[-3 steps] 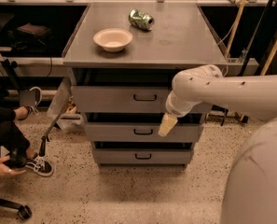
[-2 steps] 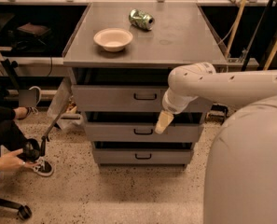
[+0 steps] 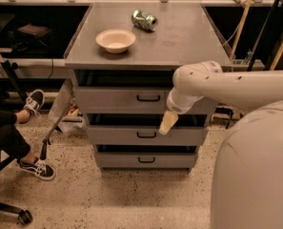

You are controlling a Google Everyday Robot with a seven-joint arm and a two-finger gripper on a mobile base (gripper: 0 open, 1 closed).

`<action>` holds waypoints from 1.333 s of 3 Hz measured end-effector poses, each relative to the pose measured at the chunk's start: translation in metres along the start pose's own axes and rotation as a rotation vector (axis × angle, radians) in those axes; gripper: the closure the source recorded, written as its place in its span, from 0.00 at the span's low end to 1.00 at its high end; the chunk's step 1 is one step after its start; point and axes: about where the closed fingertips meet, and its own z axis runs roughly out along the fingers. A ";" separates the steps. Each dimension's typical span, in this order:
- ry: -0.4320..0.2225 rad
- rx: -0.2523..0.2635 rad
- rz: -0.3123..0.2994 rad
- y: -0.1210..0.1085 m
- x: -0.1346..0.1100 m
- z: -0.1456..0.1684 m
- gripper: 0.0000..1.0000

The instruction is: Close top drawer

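The top drawer (image 3: 117, 100) is a wide grey metal drawer under the cabinet top, with a small black loop handle (image 3: 148, 98). It stands a little way out, and a dark gap shows above its front panel. My gripper (image 3: 167, 123) hangs from the cream arm (image 3: 227, 87) that reaches in from the right. It points down in front of the right part of the top drawer's front panel, just right of the handle. Its tip is about level with the middle drawer's handle. It holds nothing that I can see.
A bowl (image 3: 116, 39) and a crushed green can (image 3: 145, 20) lie on the cabinet top (image 3: 188, 37). The bottom drawer (image 3: 146, 160) is below. A seated person's legs and shoes (image 3: 36, 168) are at the left, with a chair castor (image 3: 24, 217). My body (image 3: 255, 171) fills the lower right.
My arm and gripper have shifted slightly left along the top drawer's front. The person at the left has moved their legs and hand back.
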 end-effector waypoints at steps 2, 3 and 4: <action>0.143 -0.016 0.130 0.073 0.088 -0.087 0.00; 0.253 -0.020 0.255 0.144 0.154 -0.140 0.00; 0.311 -0.007 0.484 0.231 0.209 -0.189 0.00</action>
